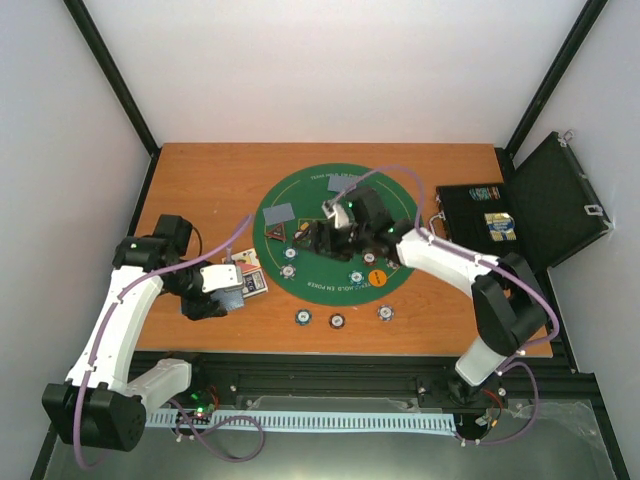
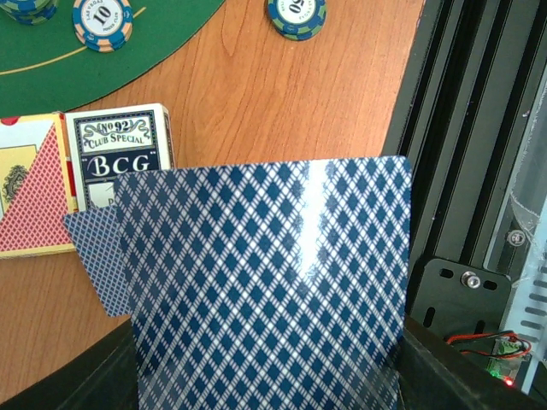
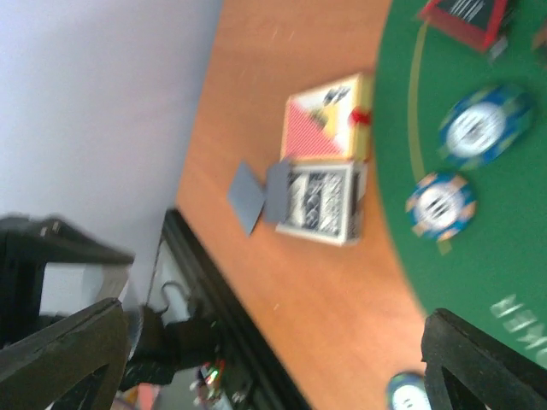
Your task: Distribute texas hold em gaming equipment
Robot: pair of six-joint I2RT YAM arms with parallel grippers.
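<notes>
Wooden table (image 1: pixel 200 180), green poker mat (image 1: pixel 310 198): my left gripper (image 2: pixel 269 376) pinches a deck of blue-backed cards (image 2: pixel 265 273); right gripper (image 3: pixel 273 350) spread, empty. Dealing cards, I judge; next, take a card from this deck with my right gripper.

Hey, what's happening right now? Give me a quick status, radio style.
Left gripper shut on a deck of blue-backed playing cards. Right gripper open, empty, above green poker mat. Two card boxes lie beside the mat, near the held deck.

A wooden table (image 1: pixel 200 180) carries a round green felt mat (image 1: pixel 305 190) at its centre. Two card boxes (image 1: pixel 252 282) lie on bare wood at eight o'clock, three poker chips (image 1: pixel 337 321) at six o'clock, and an open black case (image 1: pixel 465 205) at three o'clock.
</notes>
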